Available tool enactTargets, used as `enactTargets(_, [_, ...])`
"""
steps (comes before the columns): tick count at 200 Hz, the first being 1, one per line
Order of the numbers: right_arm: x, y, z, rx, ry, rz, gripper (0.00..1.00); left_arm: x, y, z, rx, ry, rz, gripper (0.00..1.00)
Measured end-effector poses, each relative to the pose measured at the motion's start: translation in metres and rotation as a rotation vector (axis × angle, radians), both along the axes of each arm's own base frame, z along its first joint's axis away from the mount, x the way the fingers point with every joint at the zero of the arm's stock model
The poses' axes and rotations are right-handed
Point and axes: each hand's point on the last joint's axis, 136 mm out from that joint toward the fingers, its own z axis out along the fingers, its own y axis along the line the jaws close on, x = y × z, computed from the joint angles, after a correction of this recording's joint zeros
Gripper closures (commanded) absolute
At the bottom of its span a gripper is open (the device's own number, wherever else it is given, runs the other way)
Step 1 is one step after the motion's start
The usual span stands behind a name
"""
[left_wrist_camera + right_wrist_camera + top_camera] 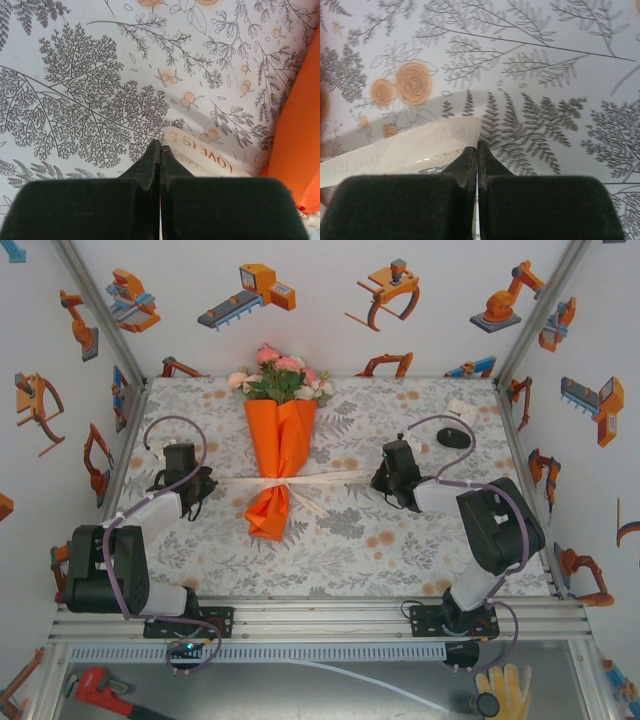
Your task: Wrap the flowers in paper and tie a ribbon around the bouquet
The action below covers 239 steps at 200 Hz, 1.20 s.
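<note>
Floral-print tablecloth (400, 540), orange paper-cone bouquet (280, 440) lying on it. Round its waist, sheer cream ribbon (330, 478). Flanking the bouquet, left gripper (160, 150) and right gripper (477, 150) each clamp a ribbon end. Pull evenly outward.

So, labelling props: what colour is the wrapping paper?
Bright orange paper, clearest from the top external view.

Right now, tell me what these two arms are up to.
The bouquet, its flowers already wrapped in orange paper, lies on the table with the ribbon crossing its waist. The left gripper and the right gripper are each shut on one ribbon end, stretched out to either side. Whether a knot is tied is too small to tell.
</note>
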Motion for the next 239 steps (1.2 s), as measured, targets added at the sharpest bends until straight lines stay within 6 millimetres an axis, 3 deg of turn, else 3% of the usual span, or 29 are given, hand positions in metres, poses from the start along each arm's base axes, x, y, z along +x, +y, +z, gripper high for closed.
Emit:
enactTargets(31, [-0.002,-0.012,0.002,0.004,-0.001,-0.050,1.00,-0.008,0.003,-0.009,-0.030,0.026,0.033,1.00])
enactTargets(60, [-0.001,-0.010,0.010,0.016,-0.020,-0.037,1.00,-0.013,0.003,-0.013,-0.049,0.028,0.026,1.00])
enactTargets(67, [0.000,-0.008,0.012,0.024,-0.023,-0.020,1.00,-0.014,0.003,-0.012,-0.050,0.020,0.020,0.92])
enactTargets(82, [0.000,0.000,0.016,0.035,-0.034,0.038,0.74,-0.016,0.004,-0.004,-0.039,-0.009,0.005,0.71])
enactTargets(92, [-0.002,0.006,0.021,0.039,-0.042,0.072,0.63,-0.017,0.005,0.009,-0.021,-0.048,-0.011,0.60])
enactTargets(103, [-0.006,0.013,0.030,0.034,-0.061,0.112,0.59,-0.018,0.006,0.031,-0.011,-0.110,-0.019,0.52])
enactTargets(129, [-0.009,0.013,0.084,0.020,-0.191,0.135,0.54,-0.029,0.011,0.099,0.042,-0.305,-0.025,0.36])
enactTargets(148, [-0.008,-0.020,0.130,-0.062,-0.313,0.051,0.43,-0.047,0.023,0.141,0.114,-0.423,0.005,0.26])
enactTargets(168, [-0.009,-0.082,0.162,-0.199,-0.405,-0.127,0.36,-0.067,0.042,0.161,0.215,-0.485,0.070,0.20])
enactTargets(182, [-0.014,-0.129,0.158,-0.309,-0.397,-0.261,0.34,-0.077,0.055,0.150,0.300,-0.473,0.110,0.18])
enactTargets(194, [-0.019,-0.166,0.136,-0.392,-0.337,-0.347,0.32,-0.082,0.062,0.126,0.372,-0.421,0.118,0.16])
enactTargets(206, [-0.022,-0.191,0.108,-0.451,-0.248,-0.383,0.31,-0.084,0.067,0.093,0.428,-0.347,0.106,0.00])
enactTargets(219, [-0.019,-0.204,0.085,-0.505,-0.182,-0.376,0.29,-0.085,0.071,0.057,0.452,-0.294,0.096,0.03])
enactTargets(239, [-0.007,-0.203,0.067,-0.561,-0.162,-0.309,0.26,-0.089,0.079,0.008,0.440,-0.219,0.092,0.03])
